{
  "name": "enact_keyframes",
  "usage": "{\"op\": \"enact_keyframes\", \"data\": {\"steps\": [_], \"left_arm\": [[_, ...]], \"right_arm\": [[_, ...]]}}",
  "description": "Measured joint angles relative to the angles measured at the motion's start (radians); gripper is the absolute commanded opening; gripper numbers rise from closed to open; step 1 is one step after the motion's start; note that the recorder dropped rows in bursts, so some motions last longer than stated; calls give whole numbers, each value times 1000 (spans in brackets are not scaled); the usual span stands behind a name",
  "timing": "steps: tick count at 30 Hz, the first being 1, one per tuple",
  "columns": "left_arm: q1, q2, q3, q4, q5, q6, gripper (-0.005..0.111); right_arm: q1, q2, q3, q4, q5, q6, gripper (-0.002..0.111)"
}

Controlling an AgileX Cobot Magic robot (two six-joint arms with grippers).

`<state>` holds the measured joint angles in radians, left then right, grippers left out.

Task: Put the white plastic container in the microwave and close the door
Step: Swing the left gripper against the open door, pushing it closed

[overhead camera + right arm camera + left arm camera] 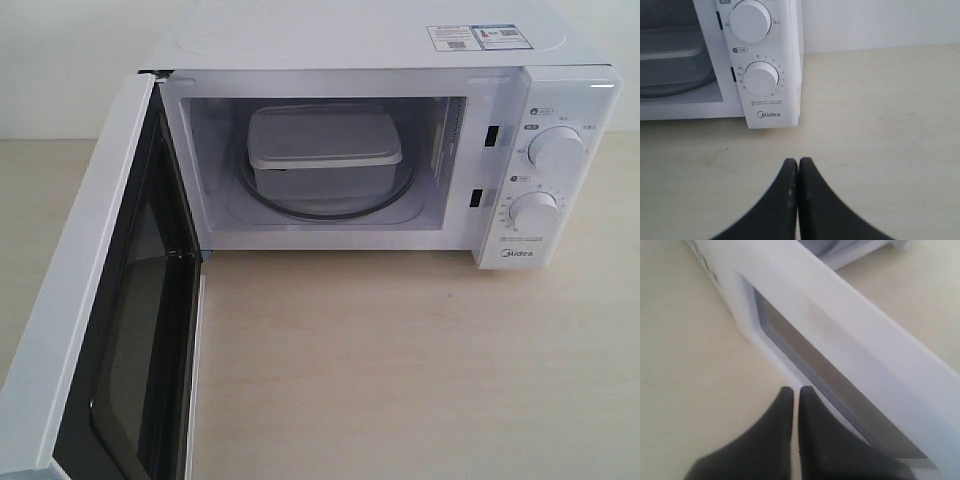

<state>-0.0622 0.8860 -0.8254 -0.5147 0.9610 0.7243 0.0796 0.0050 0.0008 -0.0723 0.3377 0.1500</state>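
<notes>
“Fingers [780, 420] of the left gripper [792, 390] first: how do they stand?”

“Pressed together, with only a hairline seam between the black tips, holding nothing. They sit just beside the outer face of the white side-hinged door [860, 335], near its dark rectangular window [800, 355]; I cannot tell whether they touch it. The right gripper [798, 161] looks the same: black fingers [812, 190] closed on each other, empty, over bare tabletop and apart from the oven's front.”

“What surface, what room?”

“A pale, faintly wood-grained table [420, 360] under everything, with a plain off-white wall [50, 60] behind.”

“Any writing?”

“‘Midea’ [768, 114] at the foot of the control panel of the white boxy microwave [300, 30], below two round white dials [557, 150]. The lower dial is ringed with small numerals. Stickers [478, 37] with QR codes lie on its top, but their text is too small to read.”

“And the box?”

“The rectangular translucent-white plastic container [322, 150], flat rimmed lid on, stands inside the cavity on the glass turntable [385, 203], clear of the side walls.”

“Edges, open room?”

“The door stands fully open on the left of the exterior view, its black inner frame [175, 330] facing the space in front of the cavity. Broad table lies in front of the oven and to its right.”
</notes>
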Motion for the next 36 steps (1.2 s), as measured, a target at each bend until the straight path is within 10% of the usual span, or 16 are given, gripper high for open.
{"op": "enact_keyframes", "data": {"steps": [36], "left_arm": [[-536, 299, 99, -333, -617, 98, 4]], "right_arm": [[0, 0, 0, 0, 0, 8, 0]]}}
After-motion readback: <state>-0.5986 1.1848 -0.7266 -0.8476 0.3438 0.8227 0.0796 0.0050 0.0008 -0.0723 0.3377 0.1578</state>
